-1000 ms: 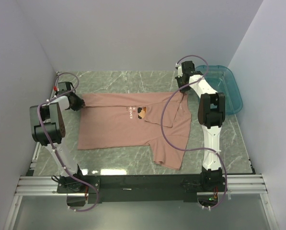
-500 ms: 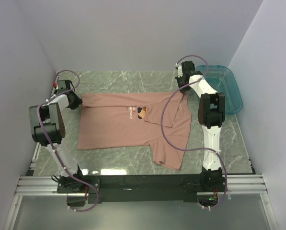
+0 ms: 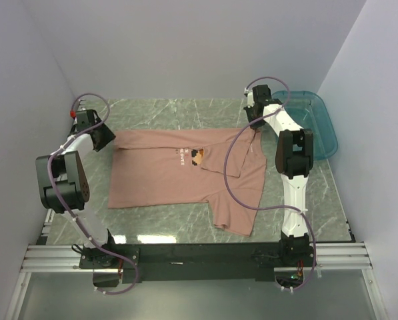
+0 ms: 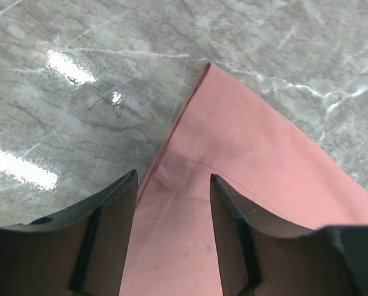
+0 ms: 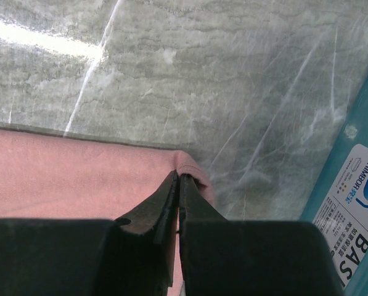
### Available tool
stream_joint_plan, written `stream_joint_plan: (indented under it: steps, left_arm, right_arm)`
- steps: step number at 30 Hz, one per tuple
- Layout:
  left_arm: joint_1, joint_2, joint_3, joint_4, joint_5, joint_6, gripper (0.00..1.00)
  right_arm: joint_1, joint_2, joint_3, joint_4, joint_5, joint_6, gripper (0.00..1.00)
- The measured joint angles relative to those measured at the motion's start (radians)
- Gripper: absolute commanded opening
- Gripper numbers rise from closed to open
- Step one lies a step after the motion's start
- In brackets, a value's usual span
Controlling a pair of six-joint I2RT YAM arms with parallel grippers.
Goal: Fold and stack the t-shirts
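While your left gripper [image 4: 172, 180] hangs with black jaws apart over the far left corner of the soft pink t-shirt [image 3: 179, 177], your right gripper [image 5: 178, 180] pinches its far right corner, the cloth spread across the glossy veined-marble table [image 3: 165, 110].

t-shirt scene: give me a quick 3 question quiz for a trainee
1. True or false: the left gripper stands open over a corner of the t-shirt.
2. What does the right gripper pinch? A) the t-shirt's edge B) a towel C) nothing
3. Fill in: the teal bin sits at the far ____ corner of the table, away from the robot's bases.

Key: 1 true; 2 A; 3 right
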Motion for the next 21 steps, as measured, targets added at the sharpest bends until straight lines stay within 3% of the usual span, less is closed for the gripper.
stream_joint_plan:
  steps: [9,15,16,17,20,21]
  left_arm:
    - [0.008,-0.041,-0.054,0.029,0.01,0.006,0.5]
    - [0.018,-0.072,-0.075,0.027,0.022,0.006,0.5]
    - [0.02,-0.09,-0.082,0.027,0.024,0.007,0.52]
    - [0.022,-0.112,-0.09,0.024,0.027,0.009,0.55]
    - [0.025,-0.206,-0.121,0.019,0.038,0.017,0.66]
    - [0.026,-0.246,-0.135,0.018,0.045,0.016,0.68]
  right_arm:
    - [0.0,0.0,0.004,-0.001,0.012,-0.004,0.05]
    - [0.0,0.04,0.093,-0.018,0.035,-0.008,0.08]
    - [0.0,0.048,0.105,-0.018,0.034,-0.012,0.13]
    - [0.0,0.05,0.107,-0.015,0.034,-0.017,0.29]
    - [0.0,0.041,0.079,-0.001,0.023,-0.038,0.55]
    - [0.0,0.026,0.047,0.015,0.018,-0.046,0.58]
